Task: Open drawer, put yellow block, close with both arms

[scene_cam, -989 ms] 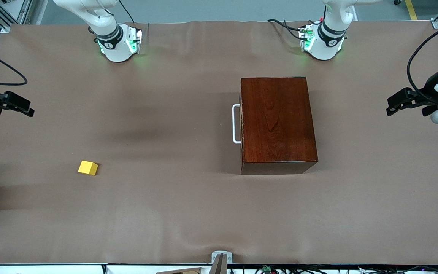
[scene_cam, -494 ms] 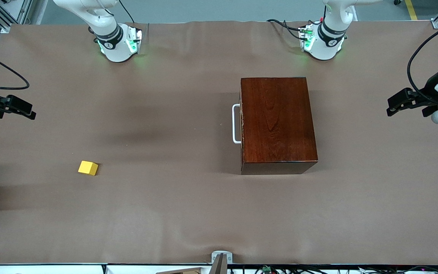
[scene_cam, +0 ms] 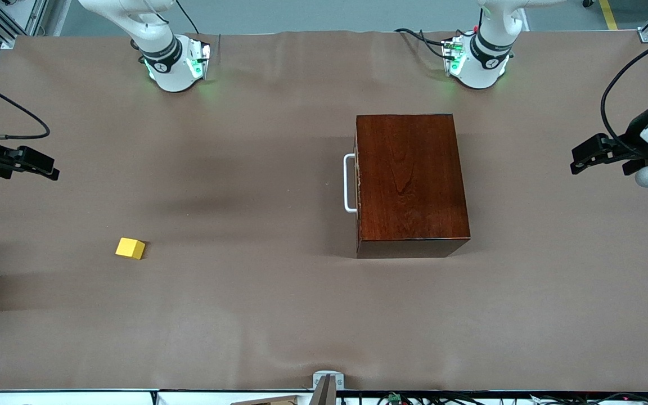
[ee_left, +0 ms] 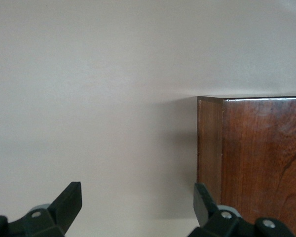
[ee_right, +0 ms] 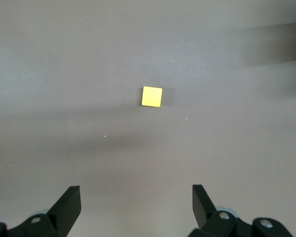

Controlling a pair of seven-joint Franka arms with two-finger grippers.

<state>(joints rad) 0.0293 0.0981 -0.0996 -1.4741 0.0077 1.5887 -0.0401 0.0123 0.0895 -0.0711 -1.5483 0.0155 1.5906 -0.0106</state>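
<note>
The dark mahogany box [scene_cam: 408,183] stands mid-table toward the left arm's end, its drawer shut, the white handle [scene_cam: 349,183] facing the right arm's end. The yellow block [scene_cam: 130,248] lies on the cloth toward the right arm's end, nearer the front camera than the box. My right gripper [scene_cam: 48,169] is open and empty, up over the table's edge at the right arm's end; the block shows in its wrist view [ee_right: 152,96]. My left gripper [scene_cam: 580,160] is open and empty, over the table at the left arm's end; a corner of the box shows in its wrist view [ee_left: 256,158].
A brown cloth [scene_cam: 256,315] covers the whole table. The two arm bases [scene_cam: 175,64] [scene_cam: 476,62] stand along the edge farthest from the front camera. A small metal bracket [scene_cam: 327,382] sits at the edge nearest the front camera.
My right gripper has moved a little inward over the table and toward the front camera. My left gripper has shifted very slightly. The box and block have not moved.
</note>
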